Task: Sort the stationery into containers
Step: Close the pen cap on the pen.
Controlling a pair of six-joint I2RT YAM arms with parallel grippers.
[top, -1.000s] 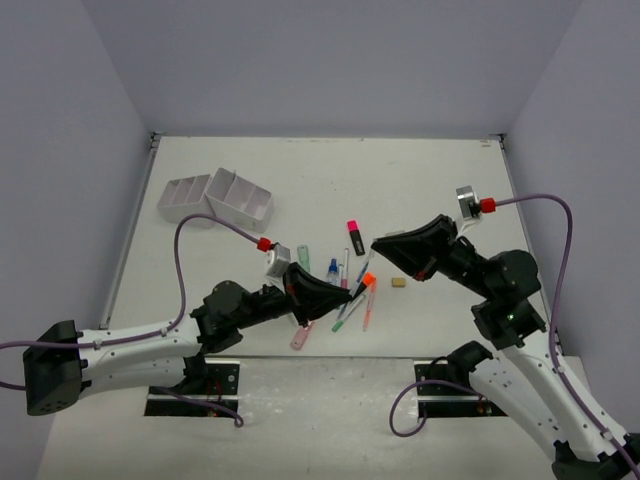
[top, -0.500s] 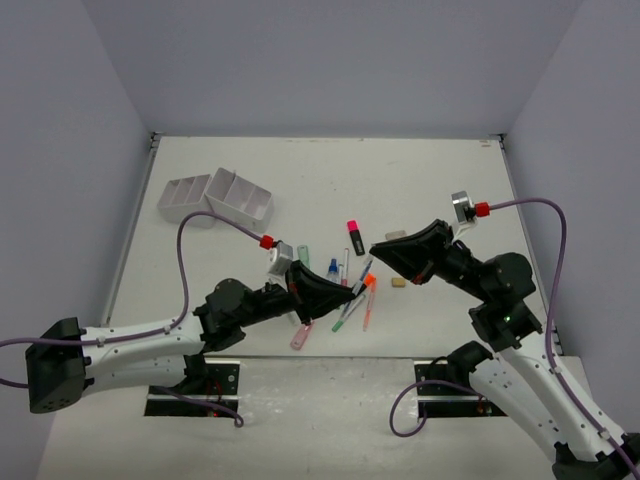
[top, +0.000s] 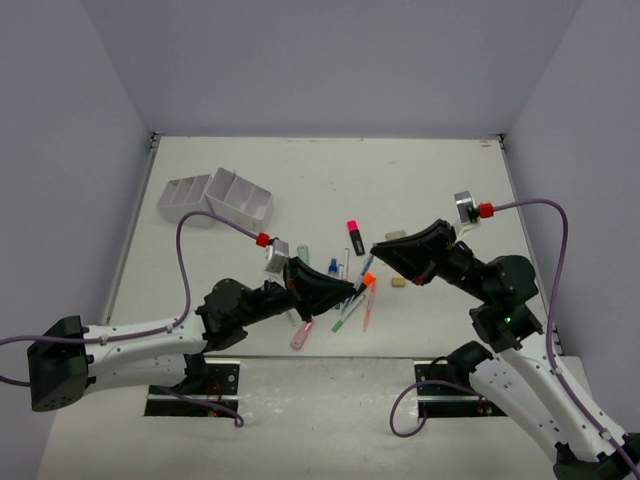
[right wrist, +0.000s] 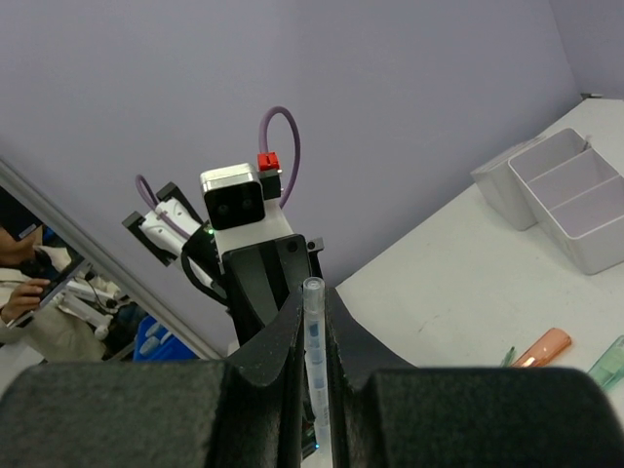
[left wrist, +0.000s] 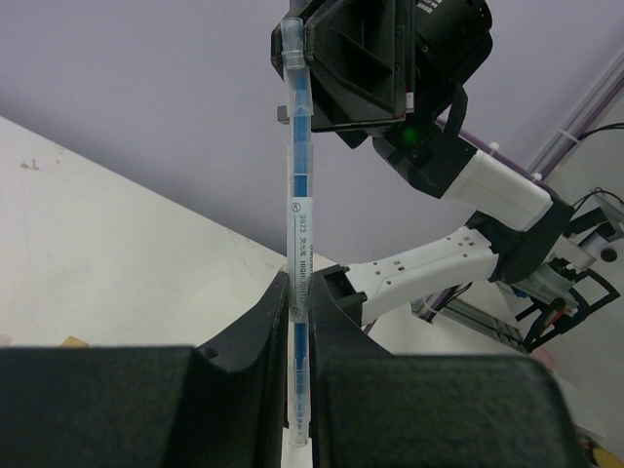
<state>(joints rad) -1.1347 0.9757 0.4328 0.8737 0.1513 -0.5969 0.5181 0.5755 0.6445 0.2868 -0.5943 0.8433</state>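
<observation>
A thin clear pen with blue ink (left wrist: 295, 195) hangs in the air between both grippers, above the scattered stationery. My left gripper (left wrist: 300, 327) is shut on one end of it. My right gripper (right wrist: 313, 304) is shut on the other end of the pen (right wrist: 314, 336). In the top view the two sets of fingertips nearly meet, left gripper (top: 354, 289) below right gripper (top: 376, 246), with the pen (top: 365, 268) short between them. The white containers (top: 215, 198) stand at the back left; the containers (right wrist: 570, 195) show several compartments, and I see nothing in them.
Under the grippers lie a pink highlighter (top: 355, 237), a blue-capped bottle (top: 333, 268), a green marker (top: 303, 257), green pens (top: 345, 315), an orange pen (top: 368, 306) and a pink marker (top: 302, 336). Two tan erasers (top: 399, 282) lie near the right gripper.
Both grippers stay shut on the pen. The arms have shifted only slightly, and the pen sits in much the same place.
</observation>
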